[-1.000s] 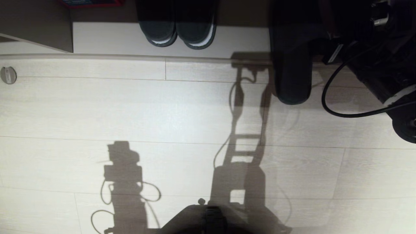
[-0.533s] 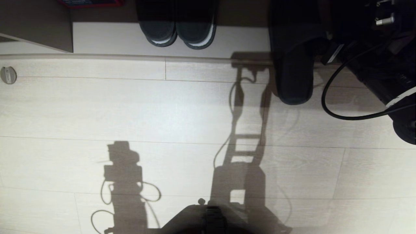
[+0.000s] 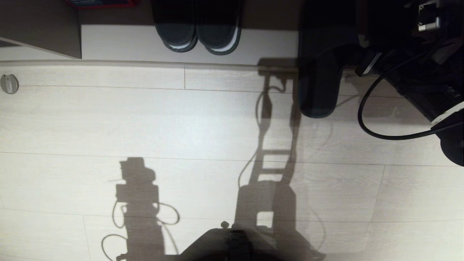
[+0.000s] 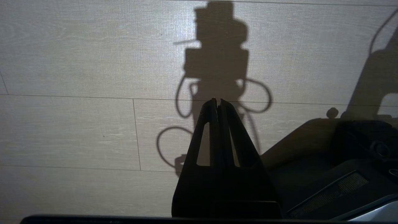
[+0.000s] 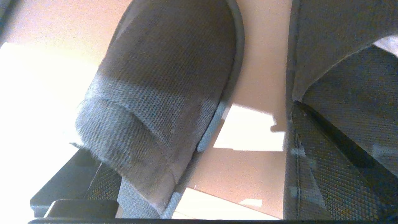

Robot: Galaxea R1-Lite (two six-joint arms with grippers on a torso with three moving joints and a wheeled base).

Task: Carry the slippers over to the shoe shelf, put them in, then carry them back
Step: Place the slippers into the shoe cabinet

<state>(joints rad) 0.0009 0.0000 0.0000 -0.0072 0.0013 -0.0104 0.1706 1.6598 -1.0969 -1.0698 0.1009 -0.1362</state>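
One dark slipper point(image 3: 319, 90) lies with its heel end over the pale floor and its front in shadow at the shoe shelf point(image 3: 127, 43). My right arm point(image 3: 417, 72) reaches in beside it from the upper right. Close up, both slippers flank my right gripper point(image 5: 205, 171): one point(image 5: 161, 87) lies over the dark finger point(image 5: 71, 193), and the other point(image 5: 342, 77) lies beneath the opposite finger. The jaws stand wide apart, so this gripper is open. The shelf's beige board point(image 5: 261, 46) shows between the slippers. My left gripper point(image 4: 217, 101) hangs shut over bare floor.
A closed-toe pair with white sole rims point(image 3: 197, 36) stands in the shelf, left of the slippers. A divider panel point(image 3: 40, 29) and a red item point(image 3: 101, 3) are further left. A black cable point(image 3: 366, 116) loops off the right arm. A round disc point(image 3: 9, 84) sits in the floor.
The slipper in the head view has shifted a little to the left, and the right arm has moved with it. The left arm has stayed still.
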